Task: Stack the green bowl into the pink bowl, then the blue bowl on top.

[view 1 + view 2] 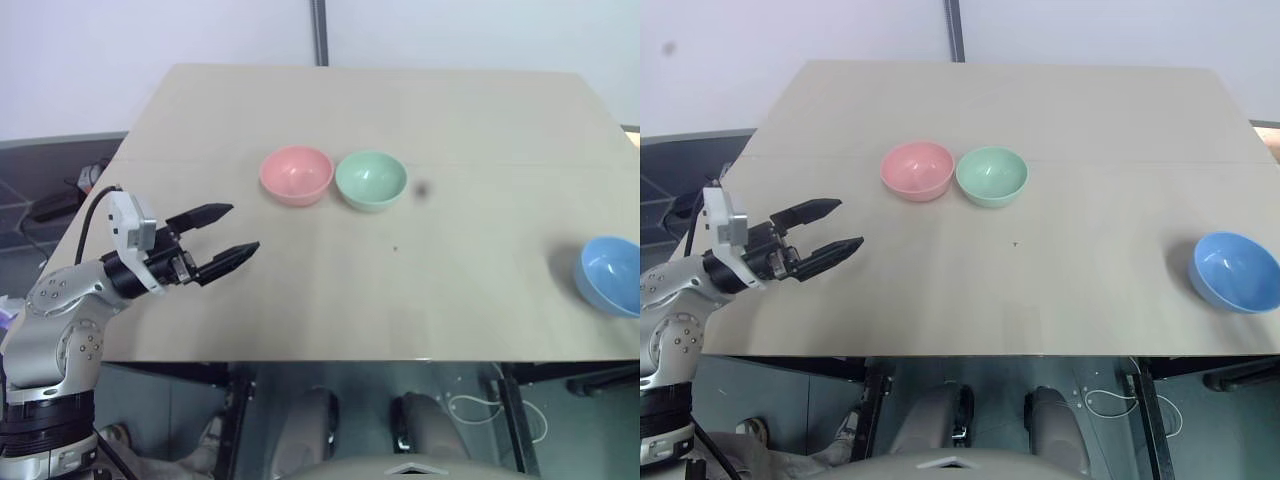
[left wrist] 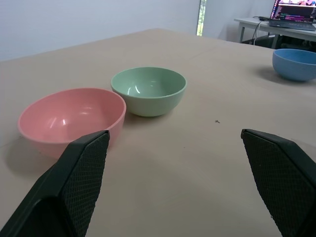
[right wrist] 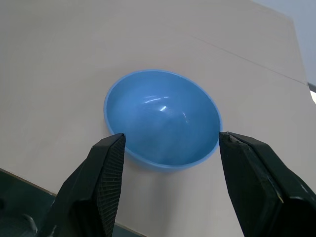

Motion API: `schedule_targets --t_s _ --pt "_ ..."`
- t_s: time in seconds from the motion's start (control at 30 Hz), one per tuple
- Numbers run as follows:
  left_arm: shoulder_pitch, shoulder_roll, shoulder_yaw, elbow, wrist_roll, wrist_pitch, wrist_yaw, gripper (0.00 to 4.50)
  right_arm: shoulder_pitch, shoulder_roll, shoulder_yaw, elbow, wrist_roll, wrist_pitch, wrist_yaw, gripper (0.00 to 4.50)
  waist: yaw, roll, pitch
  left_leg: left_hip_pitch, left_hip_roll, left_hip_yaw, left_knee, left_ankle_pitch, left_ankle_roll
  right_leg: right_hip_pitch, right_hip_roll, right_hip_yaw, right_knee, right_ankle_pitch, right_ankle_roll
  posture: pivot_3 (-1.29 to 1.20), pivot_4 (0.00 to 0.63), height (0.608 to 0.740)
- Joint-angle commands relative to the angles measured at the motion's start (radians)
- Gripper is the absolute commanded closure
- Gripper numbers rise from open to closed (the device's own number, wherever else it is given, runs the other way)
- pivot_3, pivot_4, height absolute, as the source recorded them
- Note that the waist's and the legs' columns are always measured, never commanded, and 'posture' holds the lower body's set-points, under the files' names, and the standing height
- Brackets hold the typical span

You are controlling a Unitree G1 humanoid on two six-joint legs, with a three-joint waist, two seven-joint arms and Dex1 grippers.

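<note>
My left gripper hangs over the near left part of the table, its two black fingers spread wide and pointing toward the middle of the tabletop with nothing between them. Ahead of it, toward the far middle of the table, the pink bowl and the green bowl sit upright side by side, the pink one on my left, the green one on my right, their rims just about touching (from my left wrist they look pressed together, though I cannot tell for sure). Both are empty and glossy inside.

The blue bowl stands well apart from that pair, upright near the table's right edge and close to the near edge. My right gripper is short of it, above the table: the fingers stand open, pointing toward the bowl, with the bowl resting on the table beyond and below them and no grip made. The pads do not touch the rim.

In my left wrist's view a laptop sits on a desk in the background beyond the blue bowl.
</note>
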Motion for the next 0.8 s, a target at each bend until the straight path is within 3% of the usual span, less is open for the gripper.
schedule_targets --t_s 0.03,0.27,0.37,0.57,0.63,0.8 --pt "-0.026 0.012 0.001 -0.004 0.007 -0.011 0.009 0.0 -0.016 0.005 -0.015 -0.011 0.015 -0.025 -0.008 1.21 0.0 0.0 0.0 0.0 0.0 0.0 0.0 0.0 0.0 0.0 0.0 0.0 0.0 0.0 0.0 0.0 0.15 0.74" --pt "-0.096 -0.012 -0.06 0.008 0.048 -0.026 0.043 0.0 -0.087 0.058 0.068 -0.08 0.002 -0.058 -0.077 1.21 0.0 0.001 -0.001 0.0 0.0 0.0 0.0 0.0 0.0 0.0 0.001 0.0 0.0 0.0 0.0 0.0 0.15 0.74" --pt "-0.125 -0.008 -0.101 -0.007 0.139 -0.042 0.119 0.0 -0.126 0.092 0.144 -0.194 -0.028 -0.047 -0.165 1.21 -0.003 0.001 -0.001 0.0 0.0 0.0 0.0 0.0 0.0 0.0 0.001 0.0 0.0 0.0 0.0 0.0 0.15 0.74" --pt "-0.301 0.077 -0.278 0.016 0.401 -0.029 0.221 0.0 -0.3 0.099 0.465 -0.492 -0.05 0.102 -0.337 1.21 -0.002 -0.001 0.0 0.001 -0.001 0.0 0.001 0.0 0.0 0.0 0.004 0.001 0.004 0.0 0.0 0.0 0.15 0.74" --pt "-0.411 0.111 -0.384 0.088 0.521 -0.091 0.193 0.0 -0.406 0.106 0.599 -0.547 -0.093 0.143 -0.394 1.21 -0.001 -0.001 0.001 0.001 0.0 0.0 0.002 0.0 0.0 -0.002 0.006 0.001 0.005 0.0 0.0 0.0 0.15 0.74" --pt "-0.674 0.076 -0.622 0.371 0.79 -0.255 0.178 0.0 -0.594 0.189 0.91 -0.622 -0.203 0.19 -0.487 1.21 0.004 -0.001 0.001 -0.001 -0.002 -0.002 0.003 0.0 0.0 -0.002 0.008 -0.001 0.006 0.0 0.0 0.0 0.15 0.74"
